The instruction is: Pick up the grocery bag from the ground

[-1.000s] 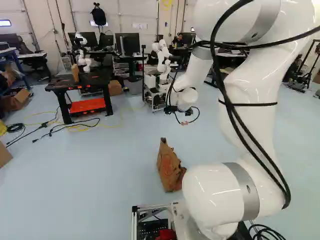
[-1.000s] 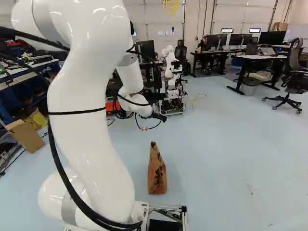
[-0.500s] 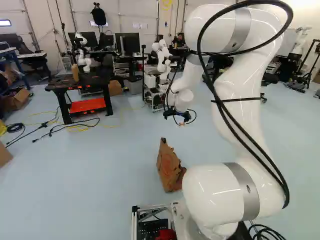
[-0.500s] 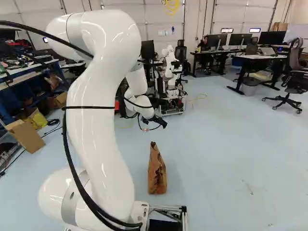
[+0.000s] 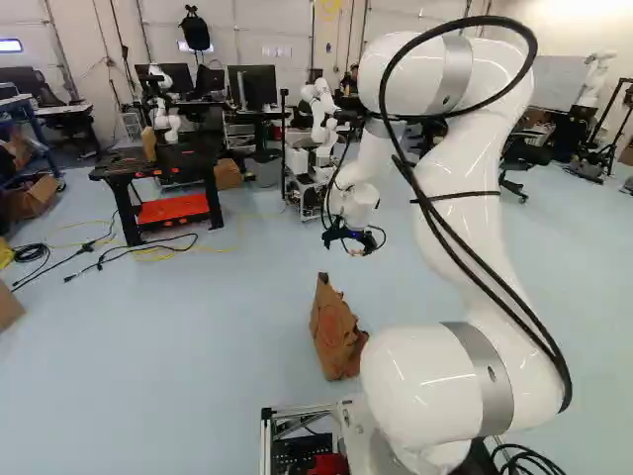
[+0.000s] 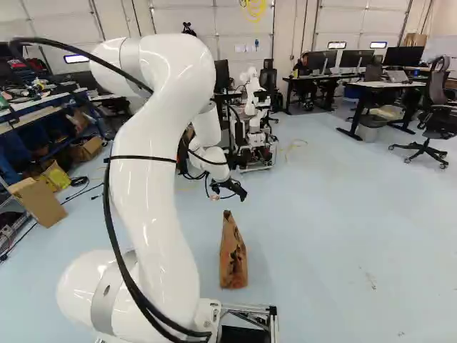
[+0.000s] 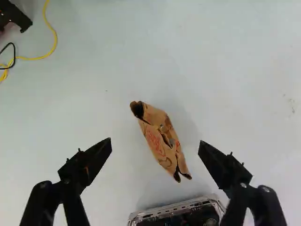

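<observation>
Spread wide, the gripper [image 5: 350, 242] hangs over the floor [image 5: 178, 346], the brown bag [image 5: 334, 334] at its six o'clock in both base views.

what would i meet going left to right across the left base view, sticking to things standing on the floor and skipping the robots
cardboard box by the blue bench → black table with an orange shelf → gray bin → grocery bag → black office chair
</observation>
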`<state>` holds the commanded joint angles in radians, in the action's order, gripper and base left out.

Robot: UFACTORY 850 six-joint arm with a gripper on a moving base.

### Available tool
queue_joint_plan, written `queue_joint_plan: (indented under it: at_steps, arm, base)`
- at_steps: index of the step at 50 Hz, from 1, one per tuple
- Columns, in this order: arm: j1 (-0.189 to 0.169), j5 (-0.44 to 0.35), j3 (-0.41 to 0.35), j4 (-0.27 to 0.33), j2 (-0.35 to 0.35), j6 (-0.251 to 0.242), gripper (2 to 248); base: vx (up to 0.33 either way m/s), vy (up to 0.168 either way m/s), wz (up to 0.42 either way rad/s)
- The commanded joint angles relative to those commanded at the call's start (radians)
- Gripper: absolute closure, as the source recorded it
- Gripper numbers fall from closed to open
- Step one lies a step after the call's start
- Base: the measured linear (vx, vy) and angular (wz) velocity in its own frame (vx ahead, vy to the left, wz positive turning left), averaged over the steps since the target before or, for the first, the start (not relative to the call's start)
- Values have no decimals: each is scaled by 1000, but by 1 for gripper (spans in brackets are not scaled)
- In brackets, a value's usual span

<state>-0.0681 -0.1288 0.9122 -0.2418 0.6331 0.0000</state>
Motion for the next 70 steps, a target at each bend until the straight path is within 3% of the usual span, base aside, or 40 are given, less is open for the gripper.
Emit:
queue_joint_plan:
  at_steps: [70]
  arm:
    - [0, 2, 150, -1, 260, -3, 3]
  base:
    - [0, 0, 0]
